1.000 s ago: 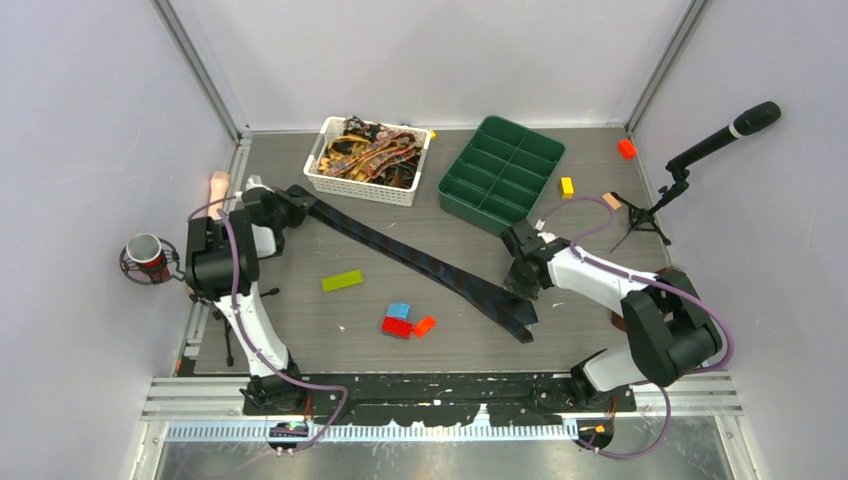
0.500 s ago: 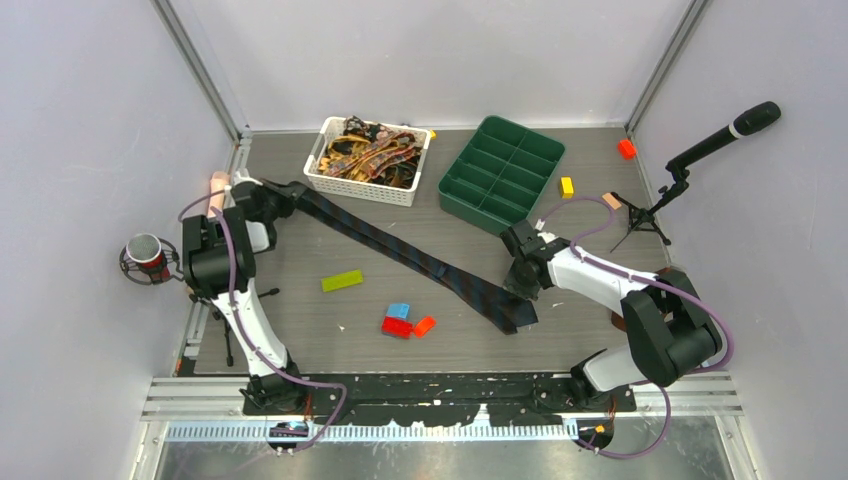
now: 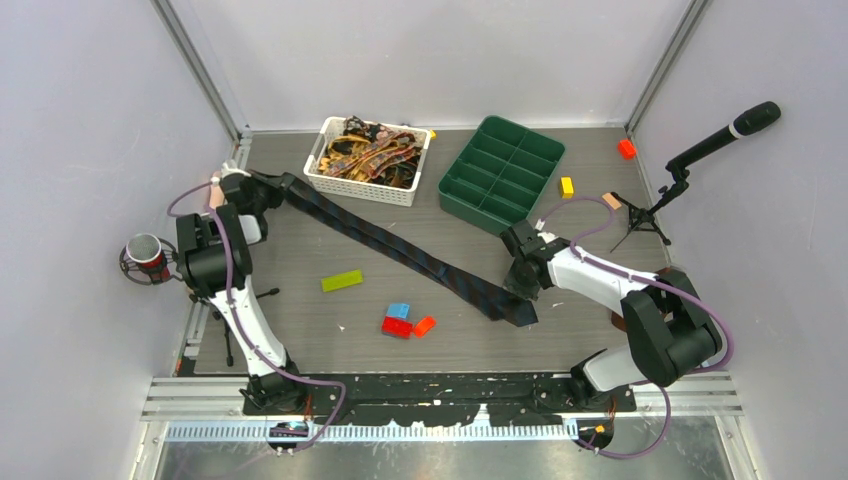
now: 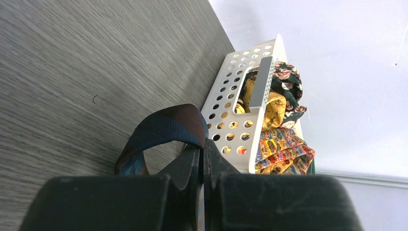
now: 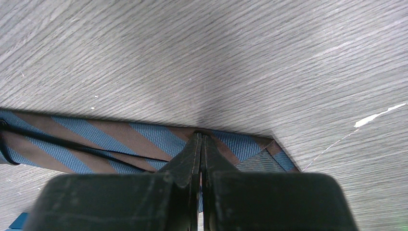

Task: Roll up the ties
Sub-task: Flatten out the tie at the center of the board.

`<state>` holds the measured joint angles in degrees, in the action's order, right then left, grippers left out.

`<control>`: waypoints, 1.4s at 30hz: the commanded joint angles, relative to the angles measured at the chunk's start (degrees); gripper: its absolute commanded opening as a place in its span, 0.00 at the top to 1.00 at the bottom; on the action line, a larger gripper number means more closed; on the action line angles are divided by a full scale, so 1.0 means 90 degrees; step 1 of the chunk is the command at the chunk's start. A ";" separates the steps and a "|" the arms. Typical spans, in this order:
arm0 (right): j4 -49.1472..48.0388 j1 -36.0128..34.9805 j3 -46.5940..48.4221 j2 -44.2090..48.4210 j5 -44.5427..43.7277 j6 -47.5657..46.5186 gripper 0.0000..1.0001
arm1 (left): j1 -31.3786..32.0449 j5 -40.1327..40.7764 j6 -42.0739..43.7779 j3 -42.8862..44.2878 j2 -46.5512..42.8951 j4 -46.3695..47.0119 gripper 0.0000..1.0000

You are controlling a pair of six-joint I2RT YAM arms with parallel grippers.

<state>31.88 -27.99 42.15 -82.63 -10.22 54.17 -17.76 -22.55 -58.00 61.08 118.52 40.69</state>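
Tabletop (image 3: pixel 300 262) grey woodgrain | walls (image 3: pixel 440 60) pale | left, right jaws clamped on navy tie (image 3: pixel 400 251)

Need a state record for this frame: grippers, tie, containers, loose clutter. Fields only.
left gripper: shut on the navy tie at its far-left end, beside the white basket
right gripper: shut on its wide end
navy tie: stretched diagonally, unrolled
white basket: holds patterned ties
green tray: right of basket
loose: lime brick, blue brick, red brick, orange brick
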 commanded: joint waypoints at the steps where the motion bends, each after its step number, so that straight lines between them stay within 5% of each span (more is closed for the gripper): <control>1: -0.0169 0.0043 -0.0280 -0.0333 -0.0259 0.0050 1.00 | -0.0056 0.0008 0.0191 0.0196 0.0077 -0.0038 0.99; 18: -0.0166 0.0043 -0.0286 -0.0342 -0.0291 0.0051 1.00 | -0.0185 0.0105 0.0533 0.0493 0.0293 -0.0402 0.98; 28: -0.0134 0.0044 -0.0282 -0.0298 -0.0357 0.0055 1.00 | -0.0291 0.0245 0.0727 0.0551 0.0320 -0.0634 0.85; 38: -0.0120 0.0045 -0.0257 -0.0321 -0.0364 0.0053 1.00 | -0.0375 0.0265 0.0858 0.0651 0.0391 -0.0784 0.83; 40: -0.0119 0.0044 -0.0259 -0.0321 -0.0375 0.0054 1.00 | -0.0383 0.0268 0.0875 0.0646 0.0382 -0.0811 0.79; 42: -0.0115 0.0043 -0.0257 -0.0328 -0.0376 0.0045 1.00 | -0.0381 0.0243 0.0902 0.0629 0.0338 -0.0824 0.64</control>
<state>31.90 -28.01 42.15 -82.63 -10.28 54.17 -20.49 -20.67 -51.55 65.34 121.54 33.15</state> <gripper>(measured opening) 0.049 0.248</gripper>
